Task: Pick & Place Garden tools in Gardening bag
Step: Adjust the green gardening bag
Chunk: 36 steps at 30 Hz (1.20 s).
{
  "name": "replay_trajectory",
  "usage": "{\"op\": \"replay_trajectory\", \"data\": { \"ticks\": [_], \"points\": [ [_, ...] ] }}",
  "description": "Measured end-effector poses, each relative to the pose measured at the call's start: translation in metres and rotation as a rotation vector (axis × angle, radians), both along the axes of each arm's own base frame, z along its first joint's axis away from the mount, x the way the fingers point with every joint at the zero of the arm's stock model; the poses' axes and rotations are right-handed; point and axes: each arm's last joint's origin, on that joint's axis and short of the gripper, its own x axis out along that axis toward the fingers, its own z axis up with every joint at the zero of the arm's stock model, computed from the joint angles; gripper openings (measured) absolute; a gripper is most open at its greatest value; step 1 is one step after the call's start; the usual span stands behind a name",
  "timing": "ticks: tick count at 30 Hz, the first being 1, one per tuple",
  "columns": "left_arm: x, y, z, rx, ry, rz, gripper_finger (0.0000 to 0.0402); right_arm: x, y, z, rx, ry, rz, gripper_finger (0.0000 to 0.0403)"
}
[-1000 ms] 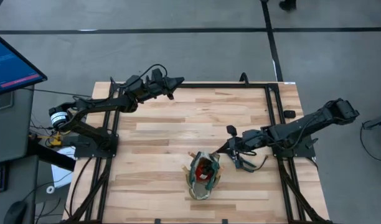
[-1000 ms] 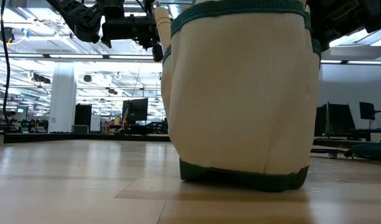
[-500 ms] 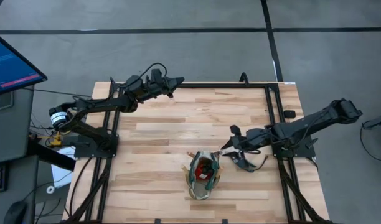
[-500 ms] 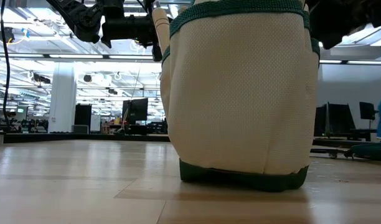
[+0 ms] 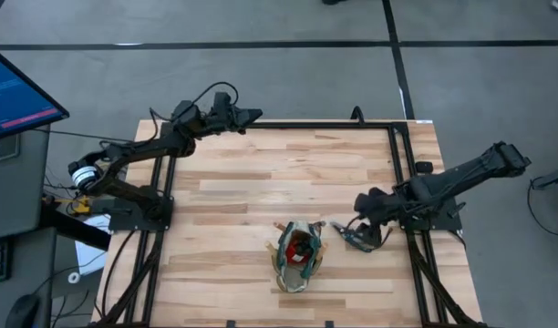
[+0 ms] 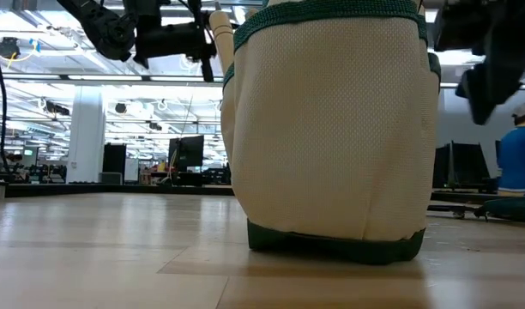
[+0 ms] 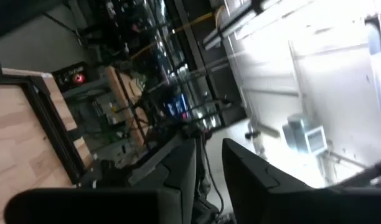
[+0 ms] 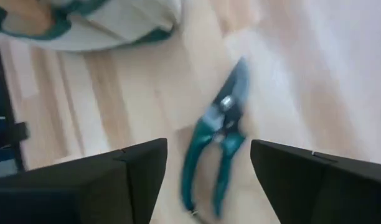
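Pruning shears (image 8: 218, 134) with teal-green handles and dark blades lie flat on the pale wooden table (image 5: 261, 182), the only garden tool not yet packed, just beside the small oval fabric gardening bag (image 5: 298, 254), dark green with cream sides. The bag stands upright near the table's front edge with a small red object (image 5: 301, 250) in its mouth; a pale wooden tool handle (image 6: 220, 30) pokes above its rim in the low view. The right gripper (image 8: 208, 171) hovers directly over the shears with its two dark fingers (image 8: 137, 171) spread wide, one to either side of the tool. In the right wrist view the shears' long axis runs away from the gripper, handles nearest the fingers and blade tips pointing past the bag, so a straight descent should likely bring the fingers down around the handles; the blur there makes the exact height above the tool hard to judge. The right arm is much the nearer to the shears. The left gripper (image 5: 250, 115) waits raised at the table's far edge, well apart from bag and shears, its fingers a narrow gap apart and holding nothing.
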Motion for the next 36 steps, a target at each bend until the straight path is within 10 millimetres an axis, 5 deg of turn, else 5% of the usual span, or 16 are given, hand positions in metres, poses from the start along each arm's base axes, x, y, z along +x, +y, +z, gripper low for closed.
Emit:
{"op": "replay_trajectory", "data": {
  "ticks": [8, 20, 27, 36],
  "points": [
    [-0.013, 0.003, 0.005, 0.075, 0.027, -0.051, 0.0082, 0.014, 0.026, -0.030, 0.102, 0.224, -0.090, 0.0242],
    [-0.033, -0.003, 0.009, 0.182, 0.110, -0.222, 0.0074, 0.031, 0.045, -0.064, 0.102, 0.342, -0.203, 0.0249],
    [-0.046, -0.021, -0.021, 0.144, 0.160, -0.254, 0.0010, 0.036, 0.050, -0.083, 0.096, 0.425, -0.208, 0.0248],
    [-0.067, -0.048, -0.074, -0.069, 0.259, -0.215, 0.0003, 0.038, 0.051, -0.090, 0.083, 0.458, -0.199, 0.0219]
  ]
}}
